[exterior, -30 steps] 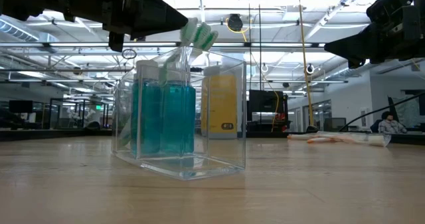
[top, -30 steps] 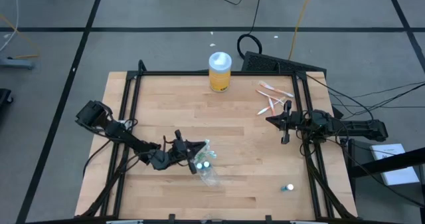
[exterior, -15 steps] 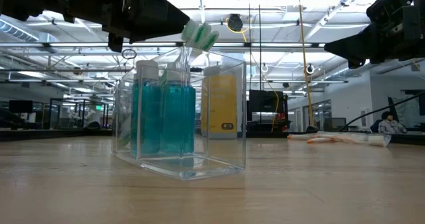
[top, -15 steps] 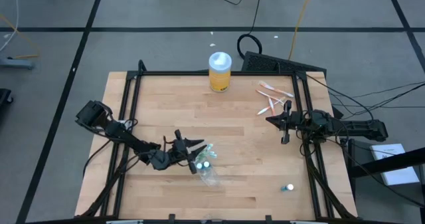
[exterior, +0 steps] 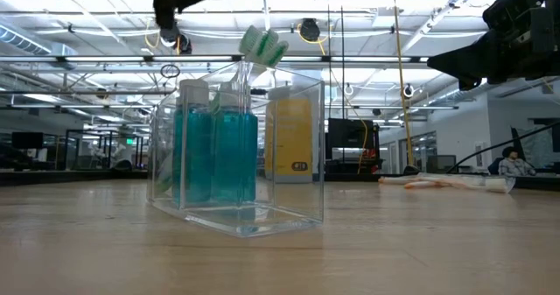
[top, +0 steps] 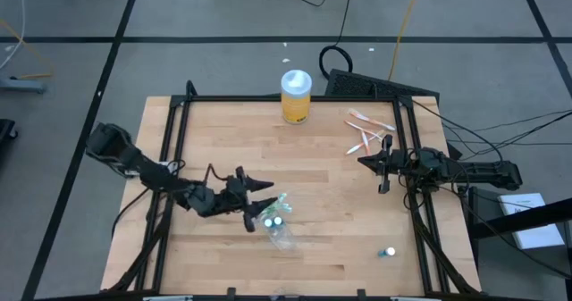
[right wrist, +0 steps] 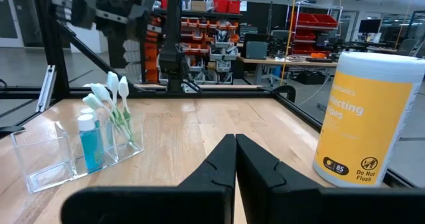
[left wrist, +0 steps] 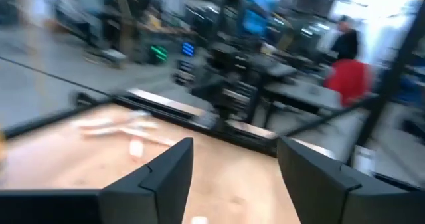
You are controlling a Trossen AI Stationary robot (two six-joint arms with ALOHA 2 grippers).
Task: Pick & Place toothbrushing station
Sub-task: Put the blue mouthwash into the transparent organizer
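The toothbrushing station is a clear plastic box sitting upright on the wooden bench, toward the bench's near edge and left of centre. In the low view it holds blue-green bottles and green-white toothbrushes poking out of the top; nothing grips it now.

What just changed: a second ago the left tool was closed down right over the station's top, at the brush heads. Its fingers have since spread wide and the arm has pulled back and up, so in the high view the tool sits just beside the station's left side, apart from it. In the low view only a bit of dark arm shows above the station. The left wrist view shows two spread fingers with nothing between them, so it is released. The station itself has not shifted between frames.

Judgement: this reads as the let-go after a placement, so a toothbrush looks set down in the station and the left arm is retreating. The place step looks about done.

The right tool is clenched empty, far right of the station near the bench's right rail, unmoved. A yellow jar stands at the far edge, well apart from the station. Loose toothbrushes lie near the right tool.
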